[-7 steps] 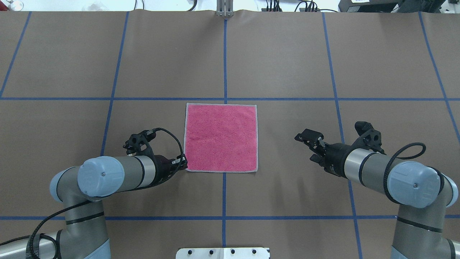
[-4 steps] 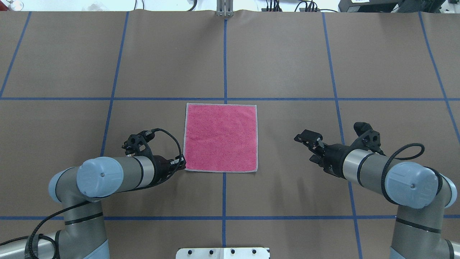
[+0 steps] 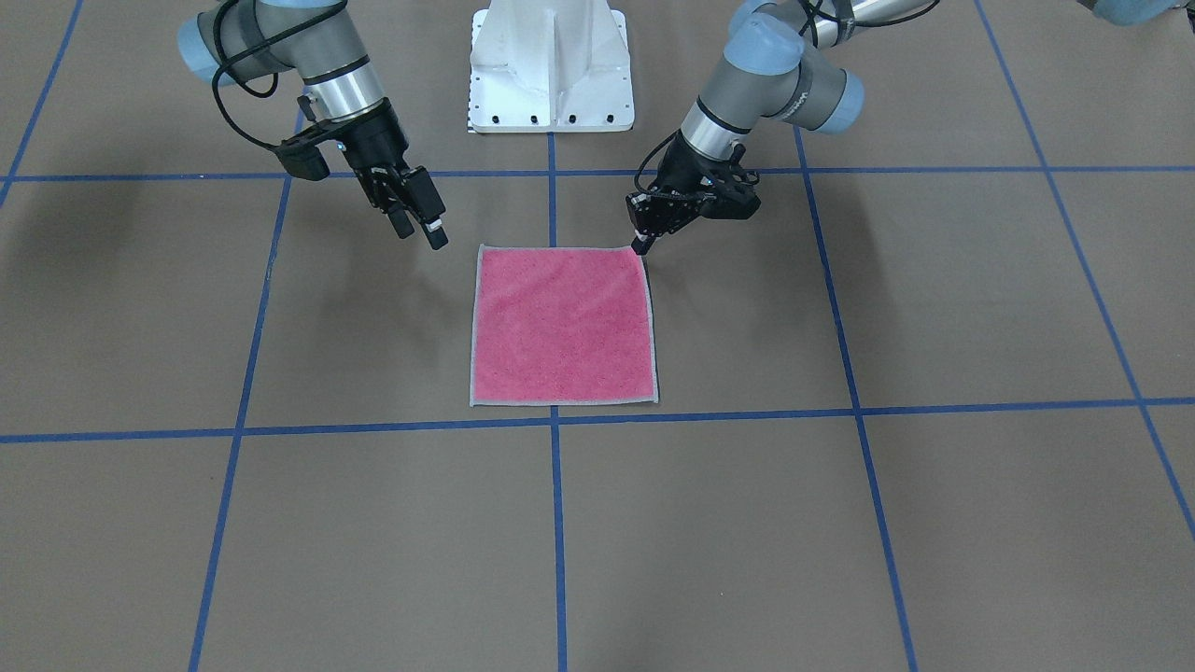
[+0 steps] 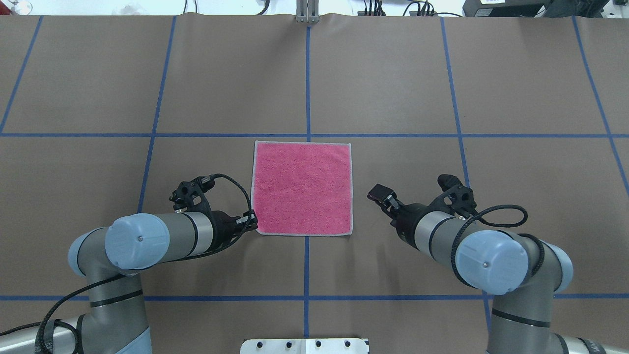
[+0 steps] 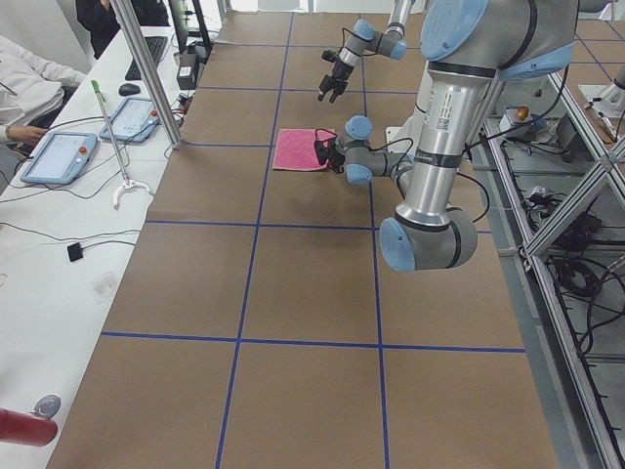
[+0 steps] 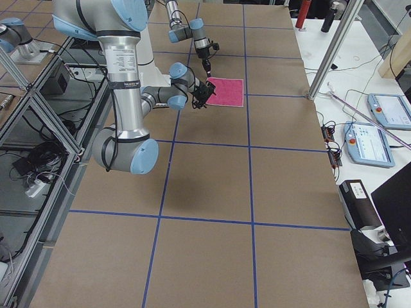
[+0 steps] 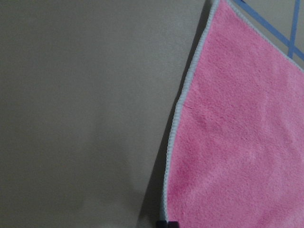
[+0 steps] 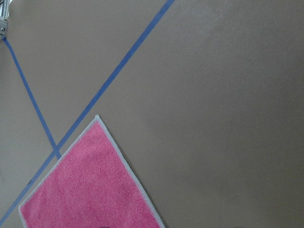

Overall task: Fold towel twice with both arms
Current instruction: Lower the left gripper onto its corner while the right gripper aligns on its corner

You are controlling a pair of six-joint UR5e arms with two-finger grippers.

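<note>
The towel (image 4: 302, 187) lies flat and pink face up in the middle of the table (image 3: 560, 322). My left gripper (image 4: 252, 223) sits low at the towel's near-left corner. Its tips show in the left wrist view pressed together on the grey edging (image 7: 167, 190), so it looks shut on that corner. My right gripper (image 4: 381, 194) hovers open above bare table, a short way to the right of the towel's near-right corner and not touching it. In the front view the right gripper (image 3: 420, 222) shows a gap between its fingers. The right wrist view shows the towel (image 8: 90, 190) below.
Brown table cover marked with blue tape lines (image 4: 307, 73). The white bolted pedestal (image 3: 551, 65) stands at the robot's side of the table. A side bench with tablets (image 5: 59, 156), a metal post (image 5: 146, 68) and a seated person's sleeve (image 5: 29, 83) lies beyond the far edge.
The right arm has swung in toward the towel, bringing its gripper leftward and close to the near-right corner. The left gripper has barely moved; the towel's near-left corner has not shifted.
</note>
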